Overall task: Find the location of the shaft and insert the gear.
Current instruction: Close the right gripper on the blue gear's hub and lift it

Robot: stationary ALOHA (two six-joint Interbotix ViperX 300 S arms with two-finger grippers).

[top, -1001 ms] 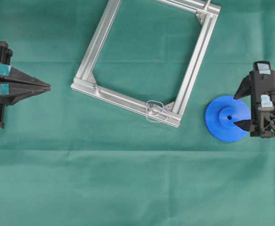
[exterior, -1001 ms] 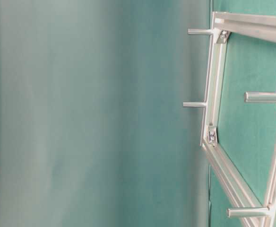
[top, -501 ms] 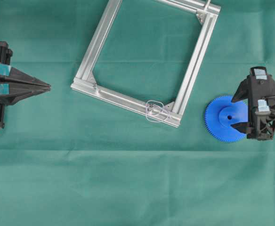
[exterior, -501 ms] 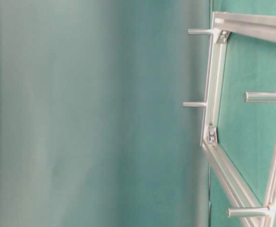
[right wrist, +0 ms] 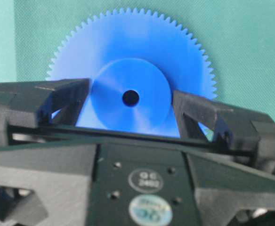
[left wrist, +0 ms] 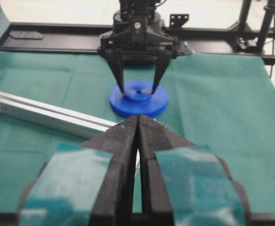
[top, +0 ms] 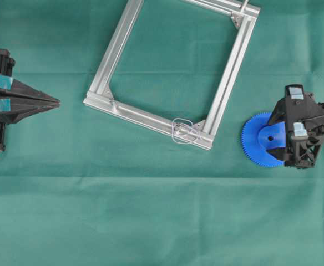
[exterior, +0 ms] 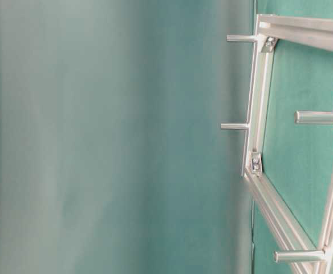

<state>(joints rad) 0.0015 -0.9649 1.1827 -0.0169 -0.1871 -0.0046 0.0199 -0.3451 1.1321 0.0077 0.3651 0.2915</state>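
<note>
gear (top: 257, 139): flat on the green cloth (top: 151, 221), right of the frame, a bare strip of cloth between its teeth and the frame's right rail.
right gripper (left wrist: 138, 87): over the gear, fingers either side of the raised hub (right wrist: 130, 96), spread about hub-width; contact with the hub cannot be told.
left gripper (top: 55, 101): at the left edge, jaws pressed together, nothing held, well apart from the frame.
shaft (top: 178, 131): on the lower rail of the aluminium frame (top: 117, 47), near its right corner.
</note>
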